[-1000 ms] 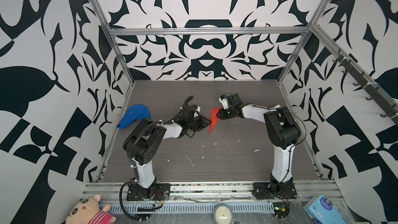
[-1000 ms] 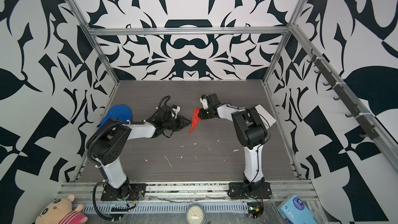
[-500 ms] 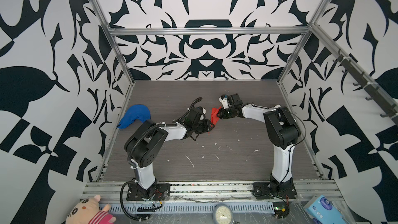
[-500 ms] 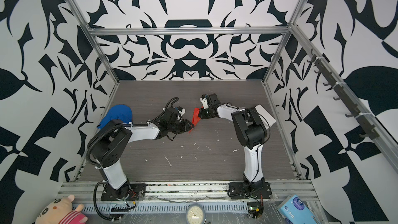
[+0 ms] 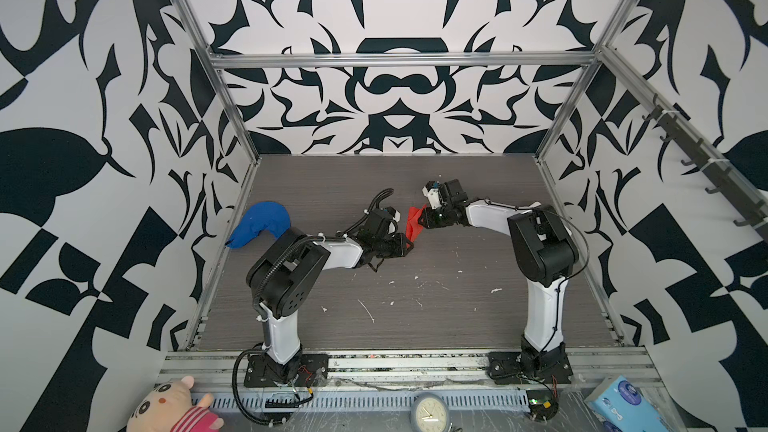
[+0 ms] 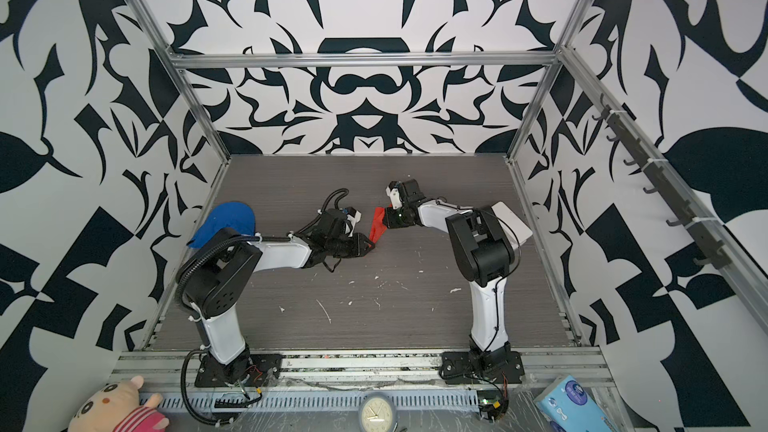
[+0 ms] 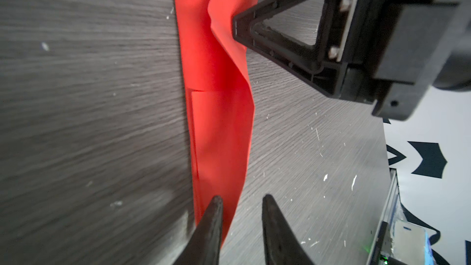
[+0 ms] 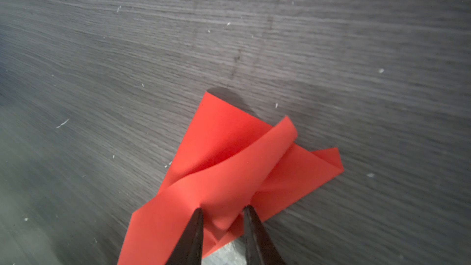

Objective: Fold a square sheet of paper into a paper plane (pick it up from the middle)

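Note:
The square sheet of paper (image 5: 412, 223) is bright red and folded into a narrow, layered strip that tapers to a point, lying mid-table in both top views (image 6: 377, 224). My right gripper (image 8: 223, 211) is open; its fingertips rest on the wide end, with a raised, curled flap (image 8: 254, 154) between them. My left gripper (image 7: 242, 200) is open at the pointed end: one finger (image 7: 215, 215) lies over the paper (image 7: 219, 123) and the other stands on bare table. In both top views the two grippers (image 5: 409, 244) (image 5: 422, 221) face each other across the paper.
A blue cloth lump (image 5: 259, 224) lies at the left wall. A white box (image 6: 511, 222) sits behind the right arm. White scraps (image 5: 365, 309) dot the dark wood table (image 5: 457, 317). A plush toy (image 5: 166, 407), a clock (image 5: 428, 411) and a blue carton (image 5: 619, 403) lie beyond the front rail.
My left gripper has come down onto the paper's pointed end, covering part of it in the top views. The right gripper has stayed on the wide end.

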`<state>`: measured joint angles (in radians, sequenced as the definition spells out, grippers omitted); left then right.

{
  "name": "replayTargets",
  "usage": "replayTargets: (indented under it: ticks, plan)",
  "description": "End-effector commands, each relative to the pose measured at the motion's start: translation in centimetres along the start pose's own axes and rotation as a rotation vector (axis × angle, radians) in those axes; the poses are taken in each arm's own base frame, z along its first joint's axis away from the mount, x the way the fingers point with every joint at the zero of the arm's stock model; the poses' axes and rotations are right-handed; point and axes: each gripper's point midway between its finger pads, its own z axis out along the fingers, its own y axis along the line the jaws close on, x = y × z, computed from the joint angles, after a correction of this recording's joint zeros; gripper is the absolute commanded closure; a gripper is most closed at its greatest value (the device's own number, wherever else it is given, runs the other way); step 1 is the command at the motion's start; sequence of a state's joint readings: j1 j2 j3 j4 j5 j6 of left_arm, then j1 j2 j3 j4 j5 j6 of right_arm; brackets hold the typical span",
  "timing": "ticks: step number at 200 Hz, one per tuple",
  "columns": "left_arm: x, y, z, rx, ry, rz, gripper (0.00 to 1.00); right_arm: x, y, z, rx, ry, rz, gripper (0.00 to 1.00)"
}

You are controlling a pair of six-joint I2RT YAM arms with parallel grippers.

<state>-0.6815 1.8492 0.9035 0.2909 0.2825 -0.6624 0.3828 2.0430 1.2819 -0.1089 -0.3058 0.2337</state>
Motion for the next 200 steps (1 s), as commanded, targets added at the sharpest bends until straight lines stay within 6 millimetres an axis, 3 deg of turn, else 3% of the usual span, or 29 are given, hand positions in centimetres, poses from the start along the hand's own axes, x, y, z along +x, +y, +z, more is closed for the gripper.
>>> replayTargets:
  ticks: [1, 137, 200]
  plan:
    - [-0.7, -0.3, 0.6, -0.007, -0.022, 0.099, 0.69, 5.0, -3.1, 1.6, 0.112, 0.161, 0.059, 0.69]
    - [-0.9, 0.6, 1.7, -0.085, -0.035, 0.283, 0.75, 5.1, -3.0, 1.9, 0.097, 0.168, 0.067, 0.70]
    - [-0.7, 1.5, 2.1, -0.120, -0.027, 0.275, 0.81, 5.2, -2.9, 2.0, 0.090, 0.171, 0.066, 0.70]
